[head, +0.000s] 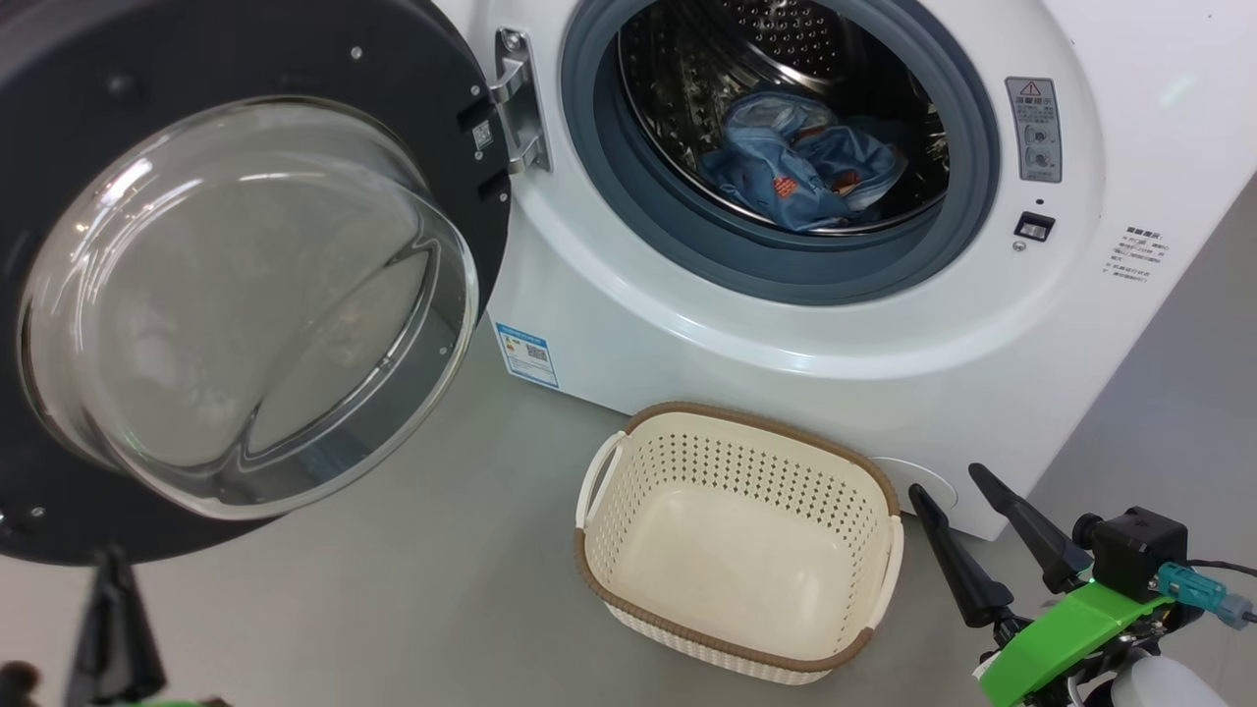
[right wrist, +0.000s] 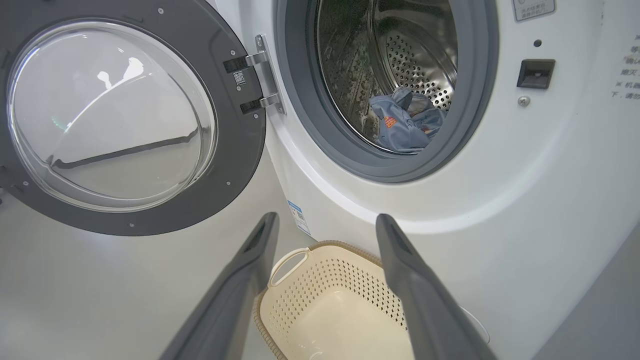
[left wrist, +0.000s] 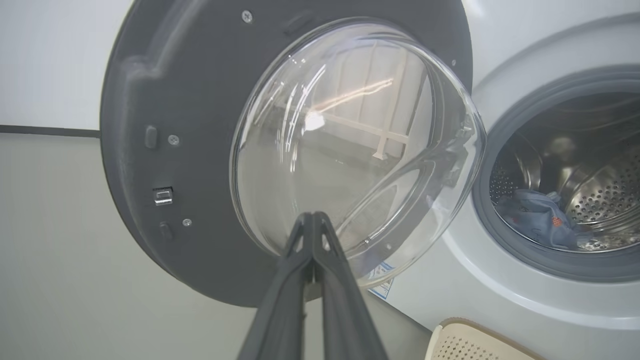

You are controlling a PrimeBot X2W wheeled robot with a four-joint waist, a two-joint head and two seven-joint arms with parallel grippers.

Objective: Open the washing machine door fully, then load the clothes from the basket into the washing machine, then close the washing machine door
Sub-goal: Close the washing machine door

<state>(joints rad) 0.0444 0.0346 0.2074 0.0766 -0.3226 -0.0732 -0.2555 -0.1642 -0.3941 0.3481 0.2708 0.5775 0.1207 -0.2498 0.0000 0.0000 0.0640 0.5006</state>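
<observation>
- A smooth, pale grey floor (head: 393, 619) fills the lower part of the head view, matte, with a faint sheen.
- To the right in the same view, the floor looks a shade darker.
- In the left wrist view, a plain white wall (left wrist: 50, 60) stands above the floor.
- A thin dark strip (left wrist: 45, 131) runs level along the line where wall and floor meet.

Brightly, evenly lit from above, with only faint, soft shadows on the floor (head: 393, 609). Streaked with white glare across the glass of the washing machine door (left wrist: 320, 115). Dim deep inside the drum (head: 766, 59). Sharp in the head view; bowed toward the wrist views' edges.
</observation>
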